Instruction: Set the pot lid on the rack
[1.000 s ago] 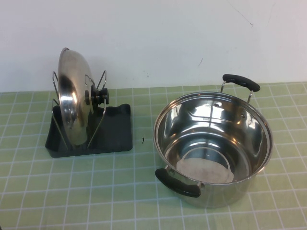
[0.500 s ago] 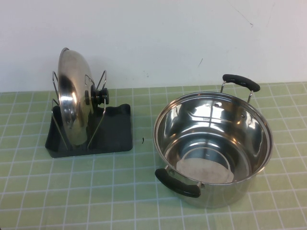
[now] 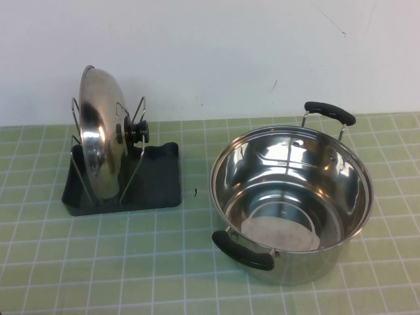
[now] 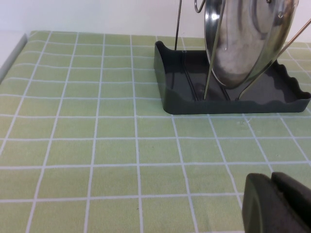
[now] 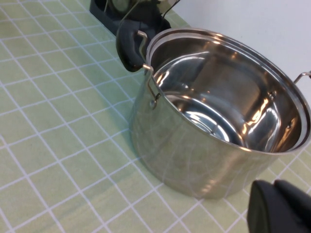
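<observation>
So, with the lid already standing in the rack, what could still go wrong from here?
The pot lid stands on edge between the thin wire loops of the rack, so a bump might tip it or let it roll out. The left gripper sits low over the table near the rack; a careless move may knock it. The right gripper is close beside the pot and might nudge it.

Bright, even, slightly soft throughout. Strong glare inside the pot [image 3: 292, 187] and on the lid [image 3: 100, 134]. Faint shadows only on the desk [image 3: 157, 262].
</observation>
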### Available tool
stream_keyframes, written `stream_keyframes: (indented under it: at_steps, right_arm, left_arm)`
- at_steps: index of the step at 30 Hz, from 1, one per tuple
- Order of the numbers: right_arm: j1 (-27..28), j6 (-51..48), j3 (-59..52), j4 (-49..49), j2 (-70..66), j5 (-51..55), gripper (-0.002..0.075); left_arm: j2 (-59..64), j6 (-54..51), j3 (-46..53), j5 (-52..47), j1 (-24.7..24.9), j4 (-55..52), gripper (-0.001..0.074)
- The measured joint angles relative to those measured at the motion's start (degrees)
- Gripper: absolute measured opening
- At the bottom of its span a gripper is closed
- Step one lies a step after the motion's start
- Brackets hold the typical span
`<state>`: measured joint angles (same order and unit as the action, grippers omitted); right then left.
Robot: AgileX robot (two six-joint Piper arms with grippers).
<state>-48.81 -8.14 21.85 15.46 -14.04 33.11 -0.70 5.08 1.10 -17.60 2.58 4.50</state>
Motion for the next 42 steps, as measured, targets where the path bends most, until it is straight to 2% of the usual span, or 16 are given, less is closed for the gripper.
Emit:
stream_keyframes:
  at_steps: [8, 13, 16, 24, 31, 36, 42]
  right_arm:
    - [0.0, 0.4, 0.0, 0.6, 0.4, 0.0, -0.0001]
    - [1.4, 8.5, 0.0, 1.9, 1.1, 0.5, -0.0001]
    - [6.2, 13.6, 0.0, 2.6, 1.3, 0.5, -0.0001]
    - [28.7, 16.1, -0.7, 2.3, 4.6, 0.5, -0.0001]
    - [45.7, 16.1, -7.9, -2.9, 10.2, -4.9, -0.0001]
    - [52.6, 14.0, -15.1, -6.7, 13.3, -6.2, -0.0001]
    - [54.0, 11.3, -22.4, -7.6, 14.8, -9.6, -0.0001]
  left_arm:
    - [0.0, 0.0, 0.0, 0.0, 0.0, 0.0, -0.0002]
    - [0.0, 0.0, 0.0, 0.0, 0.0, 0.0, -0.0002]
    - [0.0, -0.1, 0.0, 0.0, 0.0, 0.0, -0.0002]
    - [0.0, -0.1, 0.0, 0.0, 0.0, 0.0, -0.0002]
    - [0.0, -0.2, 0.0, 0.0, 0.0, -0.1, -0.0002]
    - [0.0, -0.2, 0.0, 0.0, 0.0, -0.1, -0.0002]
    - [0.0, -0.2, 0.0, -0.1, 0.0, -0.1, -0.0002]
